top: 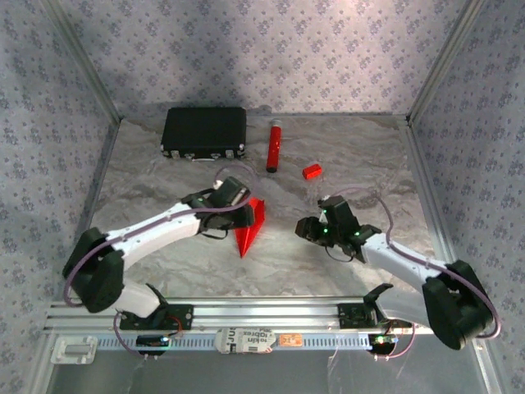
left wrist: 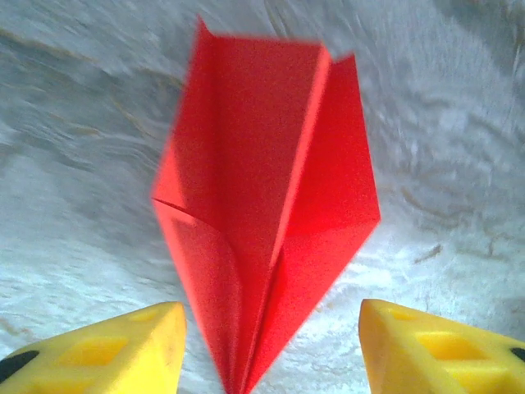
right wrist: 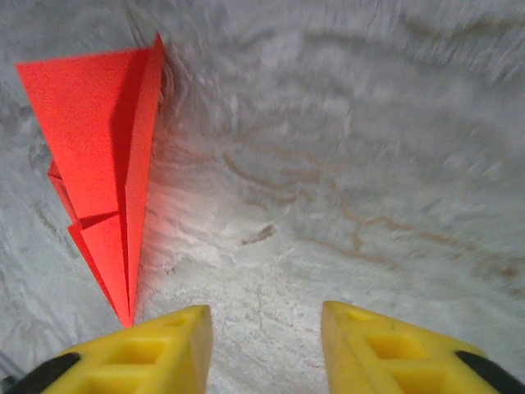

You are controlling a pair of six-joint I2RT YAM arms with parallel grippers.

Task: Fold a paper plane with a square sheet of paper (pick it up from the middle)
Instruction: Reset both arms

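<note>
Red paper plane (left wrist: 262, 189) lies loose (left end effector (left wrist: 271, 316), right end effector (right wrist: 264, 316) agape, empty).

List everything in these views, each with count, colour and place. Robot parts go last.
paper plane: one, red, mid-table, nose toward the near edge
case: one, black, far left of the table
tube: one, red, just right of the case
block: one, small, red, right of the tube
table cover: one, crinkled grey-white
left gripper: one, yellow fingers, open, either side of the plane's nose
right gripper: one, yellow fingers, open, over bare cover right of the plane
</note>
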